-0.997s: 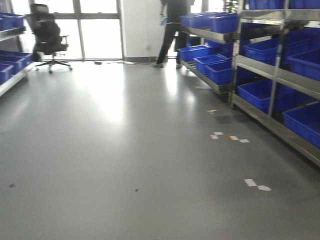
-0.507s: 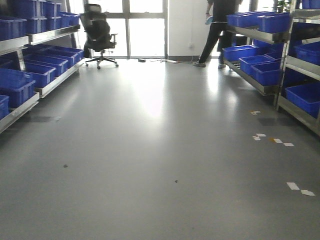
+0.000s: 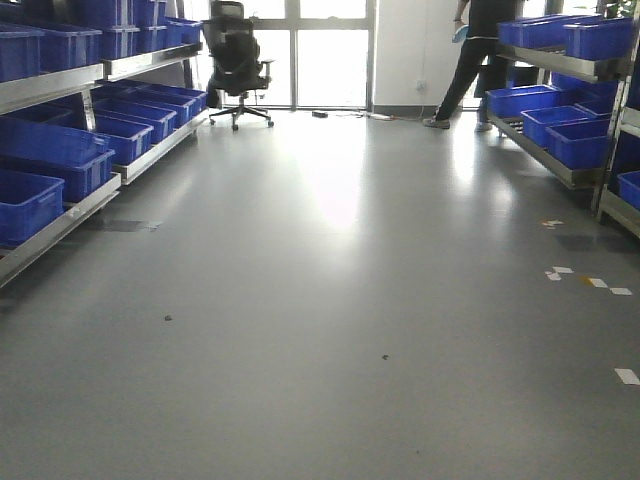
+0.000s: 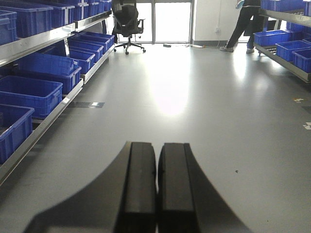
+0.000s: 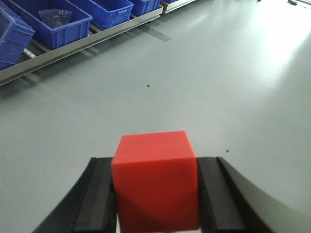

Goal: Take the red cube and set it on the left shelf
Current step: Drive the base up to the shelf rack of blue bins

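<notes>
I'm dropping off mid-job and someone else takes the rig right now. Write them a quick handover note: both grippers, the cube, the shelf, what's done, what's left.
Left gripper: jaws shut, nothing held.
Right gripper: jaws shut on the red cube.
Left shelf: the steel rack with blue bins, running along the left side of the front view; it looks out of arm's reach.
Done: cube picked.
Left: close in on the shelf, set the cube on it, open the right jaws.
</notes>
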